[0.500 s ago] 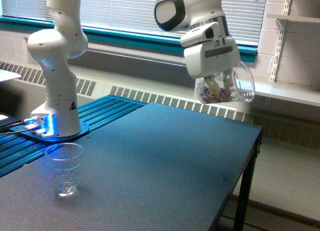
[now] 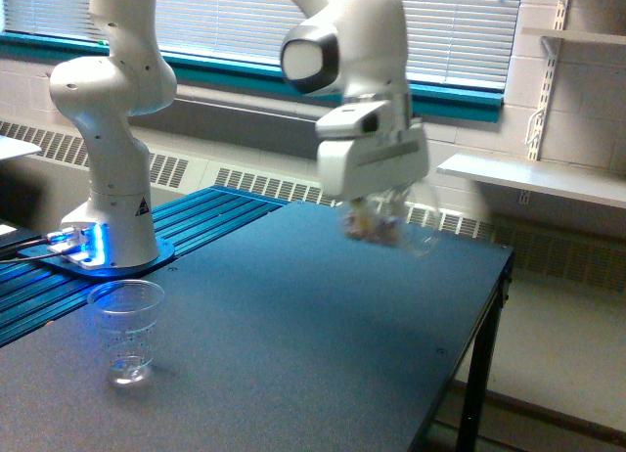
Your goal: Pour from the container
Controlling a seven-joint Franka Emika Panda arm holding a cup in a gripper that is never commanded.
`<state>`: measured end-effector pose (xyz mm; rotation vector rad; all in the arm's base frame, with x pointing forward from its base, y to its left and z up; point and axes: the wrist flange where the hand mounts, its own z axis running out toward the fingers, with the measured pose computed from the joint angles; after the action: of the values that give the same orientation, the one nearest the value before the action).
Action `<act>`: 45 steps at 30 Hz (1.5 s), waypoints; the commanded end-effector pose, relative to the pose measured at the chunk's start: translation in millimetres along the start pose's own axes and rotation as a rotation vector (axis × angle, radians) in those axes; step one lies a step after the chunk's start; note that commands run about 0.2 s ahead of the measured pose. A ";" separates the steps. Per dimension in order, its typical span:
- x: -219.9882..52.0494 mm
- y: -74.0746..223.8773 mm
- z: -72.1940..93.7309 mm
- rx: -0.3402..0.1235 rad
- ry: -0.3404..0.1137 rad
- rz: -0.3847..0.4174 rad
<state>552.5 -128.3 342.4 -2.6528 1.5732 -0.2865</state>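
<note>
While my gripper hangs above the dark table, my jaws are closed on the container, a clear rounded cup blurred in this view. It is tipped on its side, mouth toward the exterior view's right, with small mixed-coloured pieces inside. A taller ribbed clear cup stands upright on the table, well apart, near my blue-lit base.

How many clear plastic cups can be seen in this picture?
2. The rounded container, blurred and holding small pieces, is in the hand above the table. The taller ribbed cup stands upright on the table near the arm's base.
</note>
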 end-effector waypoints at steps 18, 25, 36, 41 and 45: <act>13.8 134.2 -20.3 -0.148 0.044 0.287; 2.0 155.6 -35.2 -0.180 0.078 0.297; -27.2 193.1 -65.0 -0.196 0.116 0.359; -37.0 212.2 -66.5 -0.218 0.102 0.424; -41.9 231.0 -63.3 -0.248 0.086 0.484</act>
<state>342.3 -193.8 382.9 -2.4396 2.1827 -0.2702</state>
